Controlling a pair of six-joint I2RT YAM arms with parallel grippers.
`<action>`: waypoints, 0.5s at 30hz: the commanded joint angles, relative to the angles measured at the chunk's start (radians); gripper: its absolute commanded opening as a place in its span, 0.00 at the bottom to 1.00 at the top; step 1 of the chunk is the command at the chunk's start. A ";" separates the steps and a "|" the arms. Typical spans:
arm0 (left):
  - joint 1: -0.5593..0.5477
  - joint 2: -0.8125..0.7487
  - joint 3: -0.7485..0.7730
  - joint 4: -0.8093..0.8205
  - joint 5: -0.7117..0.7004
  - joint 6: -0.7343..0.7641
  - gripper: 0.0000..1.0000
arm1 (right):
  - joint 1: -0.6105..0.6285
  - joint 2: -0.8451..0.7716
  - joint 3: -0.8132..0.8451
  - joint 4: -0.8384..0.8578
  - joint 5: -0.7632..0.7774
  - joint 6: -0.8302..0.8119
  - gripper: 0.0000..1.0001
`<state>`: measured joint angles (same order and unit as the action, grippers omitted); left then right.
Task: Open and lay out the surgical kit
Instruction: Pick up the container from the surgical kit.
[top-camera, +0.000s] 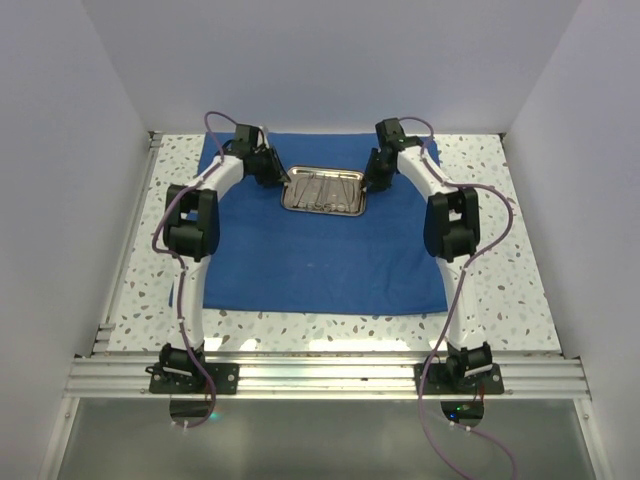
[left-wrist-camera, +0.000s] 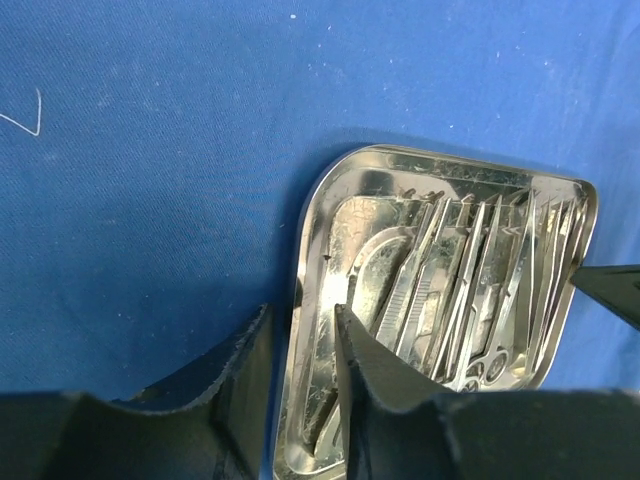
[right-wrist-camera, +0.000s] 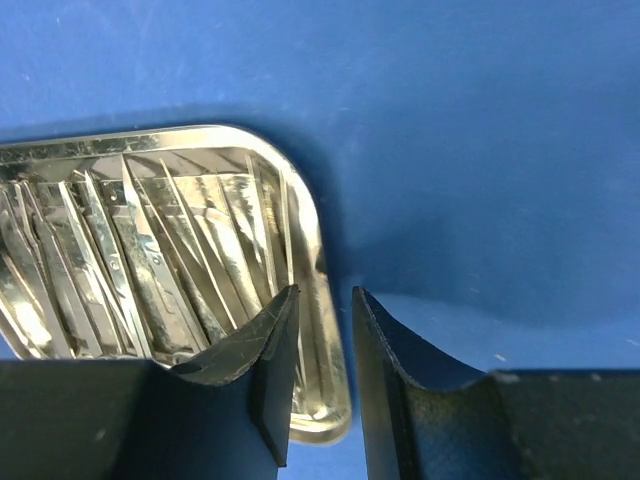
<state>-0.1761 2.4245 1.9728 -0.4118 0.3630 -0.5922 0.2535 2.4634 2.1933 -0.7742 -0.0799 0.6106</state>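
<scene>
Blue cloth (top-camera: 310, 260) lies flat on tabletop (top-camera: 500, 290). Tray (top-camera: 322, 212) sits on cloth near its 12 o'clock end, w/ thin silver tools (top-camera: 325, 188) side by side inside. L gripper (left-wrist-camera: 303, 315) is at tray's 9 o'clock edge, R gripper (right-wrist-camera: 325, 292) at 3 o'clock edge. Each has jaws either side of the rim, one in, one out. Can't tell if they squeeze it.

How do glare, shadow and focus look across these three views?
Top external: even light; instruments in the tray too small to separate. Left wrist: some glare on the tray, but the instruments stay distinct; near fingers dark and soft. Right wrist: yellowish glare on the tray, dark shadow on the cloth beside it.
</scene>
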 joint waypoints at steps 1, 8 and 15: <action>-0.005 0.013 0.035 -0.028 -0.009 0.037 0.33 | 0.023 0.032 0.057 -0.042 0.003 -0.028 0.30; -0.008 0.011 0.028 -0.042 -0.009 0.057 0.18 | 0.047 0.054 0.068 -0.083 0.069 -0.071 0.10; -0.019 0.004 0.018 -0.041 0.005 0.080 0.00 | 0.052 0.046 0.048 -0.114 0.104 -0.091 0.00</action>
<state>-0.1780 2.4248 1.9728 -0.4397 0.3500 -0.5392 0.2871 2.5000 2.2440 -0.8246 -0.0078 0.5461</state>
